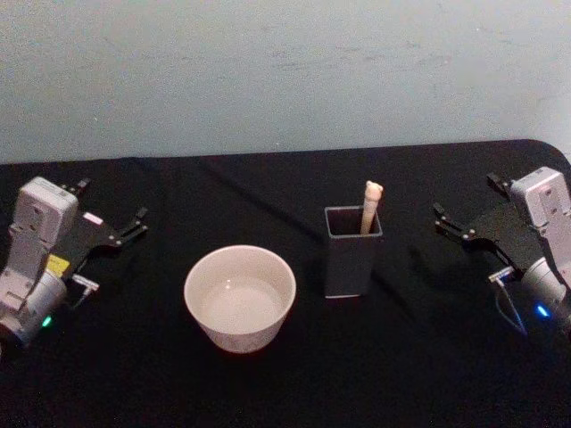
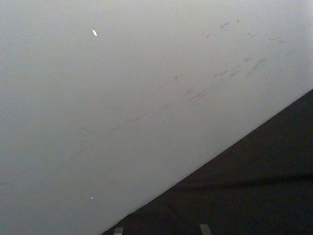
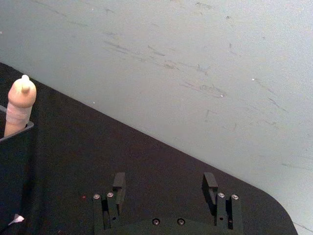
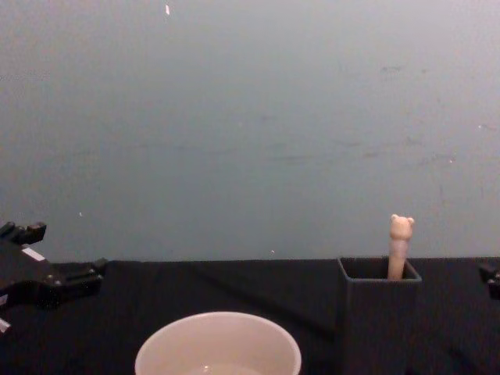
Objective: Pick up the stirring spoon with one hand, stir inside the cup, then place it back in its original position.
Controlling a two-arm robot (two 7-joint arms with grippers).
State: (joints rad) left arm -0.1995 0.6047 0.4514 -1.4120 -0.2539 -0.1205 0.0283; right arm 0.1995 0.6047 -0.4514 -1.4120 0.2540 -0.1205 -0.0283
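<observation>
Idle over the black tabletop [image 1: 268, 392], nothing held.
The left gripper [image 1: 109, 205] rests near the tabletop's left edge and the right gripper [image 1: 464, 198] near its right edge, each with fingers spread wide and empty. Between them, left of centre, sits the cream cup [image 1: 234, 337], and the dark grey square holder [image 1: 350, 267] stands near it on its right, not touching. The stirring spoon [image 1: 370, 205] stands in the holder, its bear-head handle poking above the rim.
</observation>
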